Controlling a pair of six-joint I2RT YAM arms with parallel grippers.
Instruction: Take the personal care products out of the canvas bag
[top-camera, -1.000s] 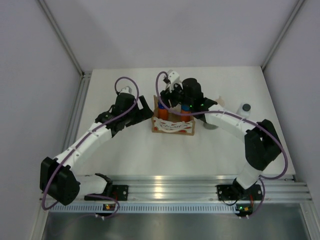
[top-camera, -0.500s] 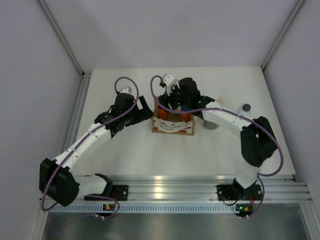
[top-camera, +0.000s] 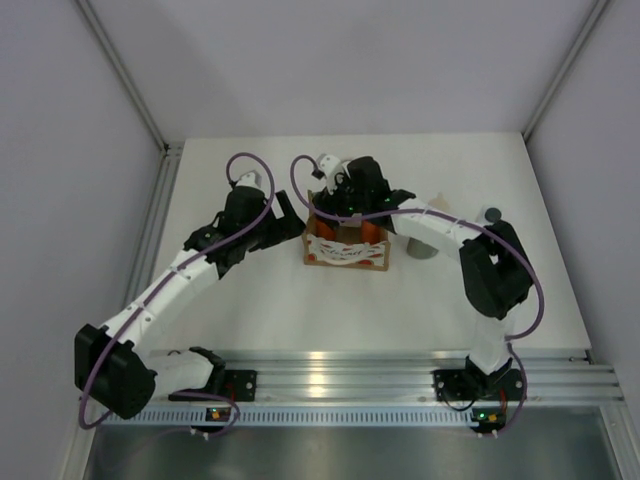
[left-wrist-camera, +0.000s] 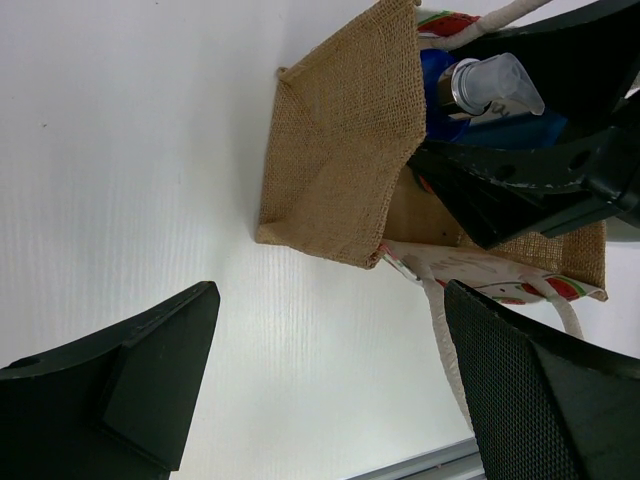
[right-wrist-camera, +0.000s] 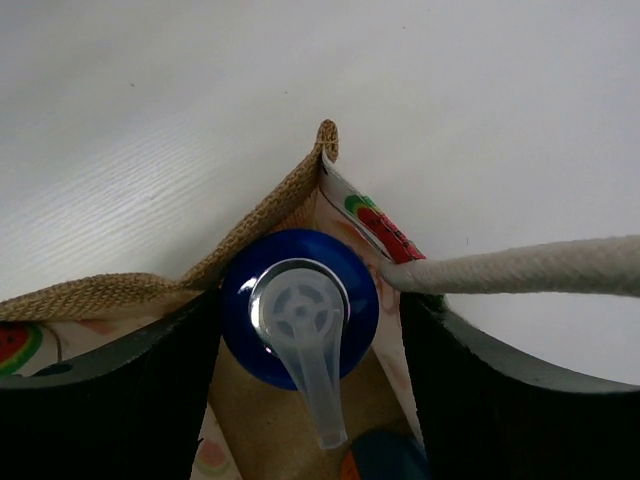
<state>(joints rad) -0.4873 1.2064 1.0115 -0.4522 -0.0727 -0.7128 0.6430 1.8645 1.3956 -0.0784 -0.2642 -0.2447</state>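
White tabletop (top-camera: 250, 300) is filling the workspace, with pale grey walls rising on three sides. The canvas bag (top-camera: 345, 250) is standing upright on the far half of the table, about midway between left and right, its white-and-red patterned front facing the near edge.

The right gripper (right-wrist-camera: 308, 298) is reaching down into the bag's far left corner. Its fingers (right-wrist-camera: 110, 390) are spread apart and straddling a blue-capped bottle (right-wrist-camera: 300, 312) with a silver collar and a clear spray nozzle. One finger is sitting close against the cap, while a sliver of bag lining is showing between the cap and the other finger, so the jaws are not clamping it. A white rope handle (right-wrist-camera: 520, 265) is crossing just beside the bottle. An orange bottle (top-camera: 371, 232) is standing inside the bag toward its right.

The left gripper (left-wrist-camera: 332, 300) is hovering just beside the bag's left side, its fingers wide apart and holding nothing.

On the table right of the bag, a grey-green bottle (top-camera: 421, 247) is partly hiding under the right arm. Further right, a dark-topped bottle (top-camera: 491, 213) is standing near the table's edge.
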